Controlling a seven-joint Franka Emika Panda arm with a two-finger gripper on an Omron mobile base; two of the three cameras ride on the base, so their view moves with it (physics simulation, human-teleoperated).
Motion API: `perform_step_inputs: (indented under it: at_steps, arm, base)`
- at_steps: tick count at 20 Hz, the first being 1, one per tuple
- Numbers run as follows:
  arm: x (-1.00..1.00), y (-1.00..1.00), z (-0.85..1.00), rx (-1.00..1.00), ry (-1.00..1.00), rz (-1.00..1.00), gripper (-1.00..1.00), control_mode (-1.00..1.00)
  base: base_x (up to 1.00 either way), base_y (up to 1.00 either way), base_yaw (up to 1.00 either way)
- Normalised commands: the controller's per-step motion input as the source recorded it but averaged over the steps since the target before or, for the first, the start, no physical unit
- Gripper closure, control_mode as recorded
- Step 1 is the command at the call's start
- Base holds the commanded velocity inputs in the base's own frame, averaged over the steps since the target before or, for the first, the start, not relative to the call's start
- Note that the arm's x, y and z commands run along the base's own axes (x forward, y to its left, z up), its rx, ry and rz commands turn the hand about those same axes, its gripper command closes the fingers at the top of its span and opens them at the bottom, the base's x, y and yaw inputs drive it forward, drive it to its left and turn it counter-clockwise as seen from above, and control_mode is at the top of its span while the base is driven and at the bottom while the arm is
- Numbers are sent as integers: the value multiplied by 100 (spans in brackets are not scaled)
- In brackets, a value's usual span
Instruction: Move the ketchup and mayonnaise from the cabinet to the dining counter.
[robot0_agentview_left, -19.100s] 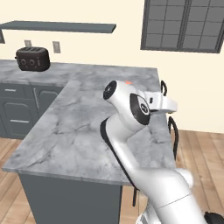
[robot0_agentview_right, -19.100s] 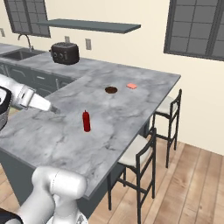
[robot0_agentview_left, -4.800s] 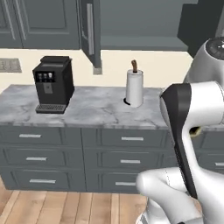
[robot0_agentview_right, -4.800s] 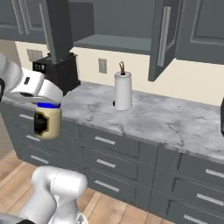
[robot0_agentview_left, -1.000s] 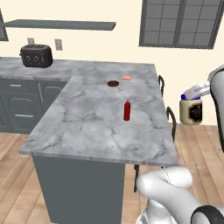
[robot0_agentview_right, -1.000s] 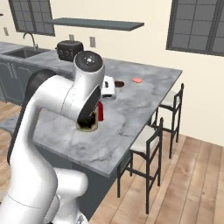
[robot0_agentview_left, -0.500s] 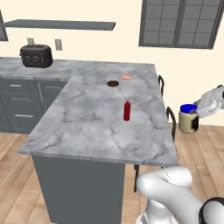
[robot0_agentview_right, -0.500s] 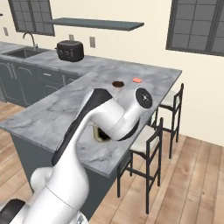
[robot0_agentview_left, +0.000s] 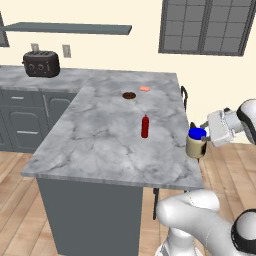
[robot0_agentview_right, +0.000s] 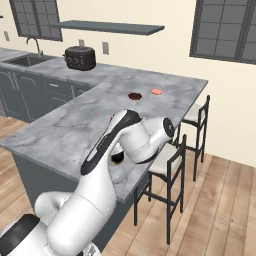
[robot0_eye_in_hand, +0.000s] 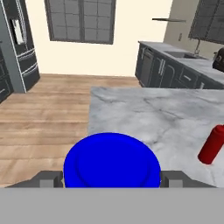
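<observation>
Pincer (robot0_agentview_left: 204, 141) clasping mayonnaise (robot0_agentview_left: 196, 143) at dining counter (robot0_agentview_left: 100, 145) edge | ketchup (robot0_agentview_left: 145, 126) placed — step 2 of 2 | next: lower jar onto counter, release

Background fixtures: a dark toaster (robot0_agentview_left: 41, 63) stands on the far marble worktop below a grey wall shelf (robot0_agentview_left: 67, 28), with a sink and faucet (robot0_agentview_right: 36, 49) further along the same worktop and dark-framed windows (robot0_agentview_left: 208, 26) in the cream wall. Small items: a dark round object (robot0_agentview_left: 129, 95) and a small pink object (robot0_agentview_left: 144, 89) lie near each other toward the far end of the marble slab. Two dark-framed stools with pale seats (robot0_agentview_right: 165, 165) stand on the wooden floor (robot0_agentview_right: 220, 210) along the slab's side.
</observation>
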Motion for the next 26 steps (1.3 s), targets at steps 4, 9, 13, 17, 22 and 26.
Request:
perform_step_inputs:
  at_steps: [4,9,13,17,22,26]
  arm:
    - [66,1,-40,0,-12,24,100,-100]
    - [69,0,-48,0,-9,20,100,-100]
    - [72,0,-51,0,0,16,100,-100]
    - [74,0,-44,0,0,14,100,-100]
    - [75,0,-41,1,0,14,100,-100]
    - [67,-3,-40,3,0,13,100,-100]
  base:
    - [0,0,0]
    - [0,0,0]
    - [0,0,0]
    - [0,0,0]
    - [0,0,0]
    - [0,0,0]
